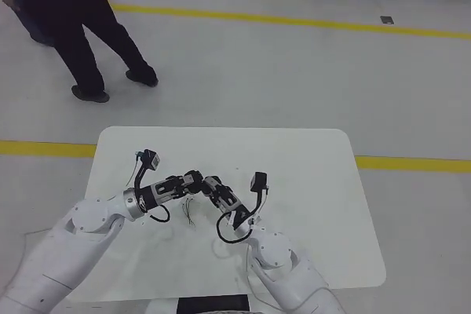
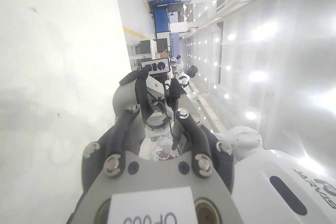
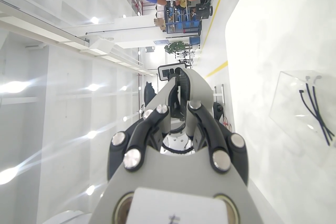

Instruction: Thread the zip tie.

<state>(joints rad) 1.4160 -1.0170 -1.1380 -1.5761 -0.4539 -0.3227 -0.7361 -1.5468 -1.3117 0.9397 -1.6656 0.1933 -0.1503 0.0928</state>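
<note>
Closest to us is the left hand [image 2: 155, 83], its fingers [image 2: 140, 93] standing apart with a plain gap; we make out nothing held between them. Facing it, tip to tip above the middle of the bench [image 1: 314, 165], is the right hand [image 3: 178, 83], with its fingers drawn nearly together. We cannot tell whether a tie is pinched there. We judge the two are held nose to nose because threading needs a tail and a head lined up on one axis, each hand steadying one end. Black zip ties [image 3: 313, 104] lie in a clear pouch [image 3: 291, 88] flat on the bench, near the hands and touched by neither. We read that as stock kept within a short reach. We see no threaded loop, so we take the task as not yet done.
</note>
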